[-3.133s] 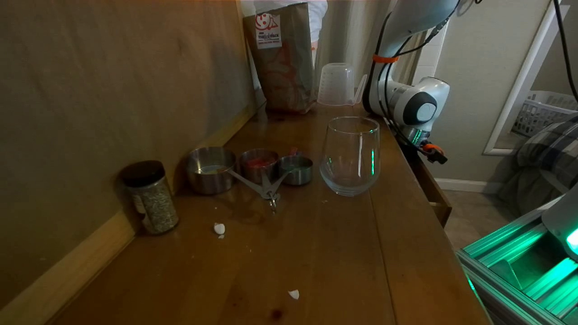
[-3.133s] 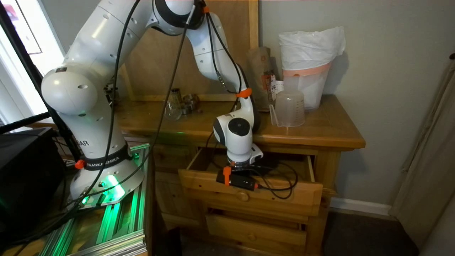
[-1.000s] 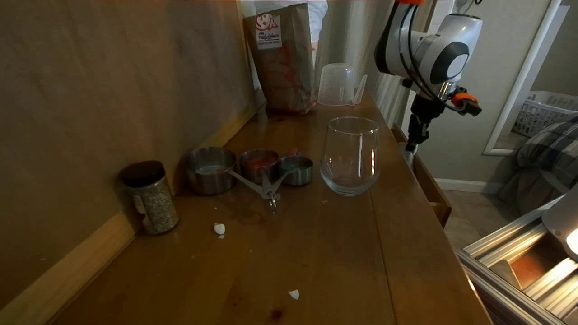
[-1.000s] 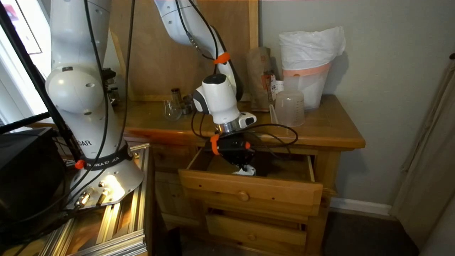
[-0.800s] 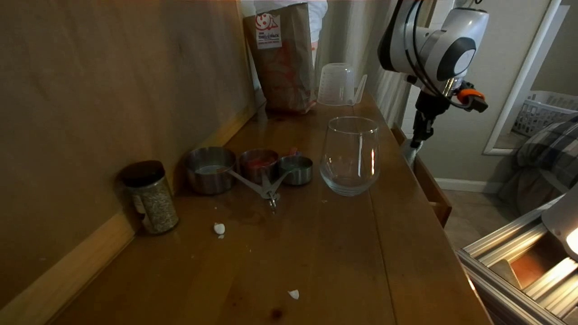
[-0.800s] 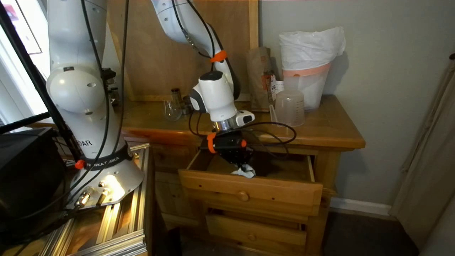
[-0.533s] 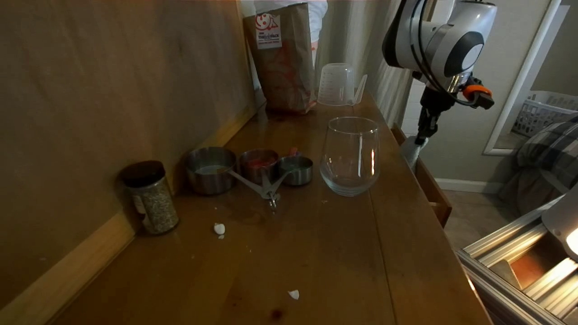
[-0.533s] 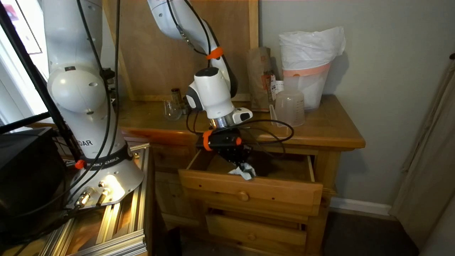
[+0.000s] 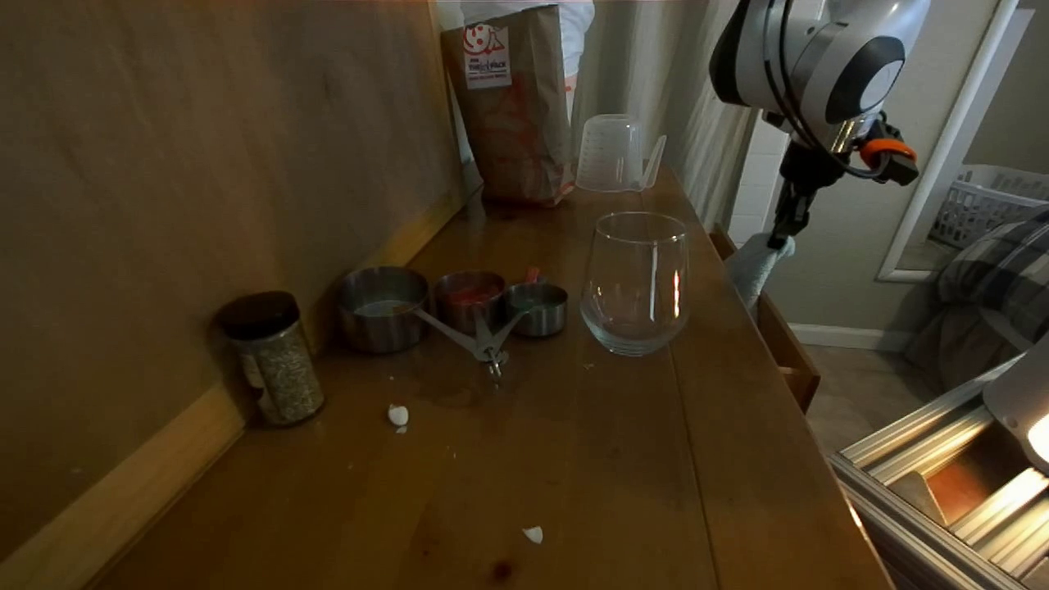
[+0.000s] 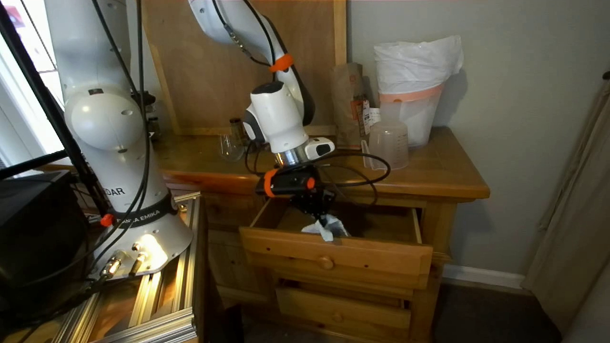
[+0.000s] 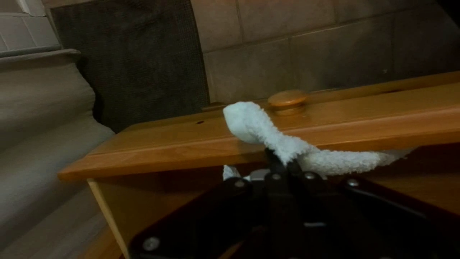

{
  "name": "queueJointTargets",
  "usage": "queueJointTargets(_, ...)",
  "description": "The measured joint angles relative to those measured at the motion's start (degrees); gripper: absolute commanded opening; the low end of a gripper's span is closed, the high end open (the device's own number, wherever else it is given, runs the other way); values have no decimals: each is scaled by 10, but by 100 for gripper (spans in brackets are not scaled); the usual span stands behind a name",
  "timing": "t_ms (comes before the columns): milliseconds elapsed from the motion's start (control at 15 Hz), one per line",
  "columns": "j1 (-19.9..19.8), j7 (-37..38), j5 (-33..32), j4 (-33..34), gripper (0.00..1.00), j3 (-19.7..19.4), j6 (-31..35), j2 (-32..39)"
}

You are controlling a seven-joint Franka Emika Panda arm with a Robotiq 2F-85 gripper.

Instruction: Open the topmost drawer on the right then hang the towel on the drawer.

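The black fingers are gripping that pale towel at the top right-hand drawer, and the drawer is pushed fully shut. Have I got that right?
Not quite: the top right-hand drawer isn't shut but pulled open, its inside showing in an exterior view. The rest stands: the black fingers are gripping the pale towel there.
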Motion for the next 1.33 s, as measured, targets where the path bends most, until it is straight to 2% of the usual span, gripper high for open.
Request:
queueJointTargets(267,-1,0,0,0,4,-3,0,0)
queueJointTargets(733,-16,7,10,0,3,-44,4,-8)
queueJointTargets(1133,-25,47,16,-6,4,-64,0,-8)
queueJointTargets(1200,-25,53,16,-8,19,-64,-2,-8)
queueJointTargets(1333,-25,60,16,-13,37,-64,-8,-8)
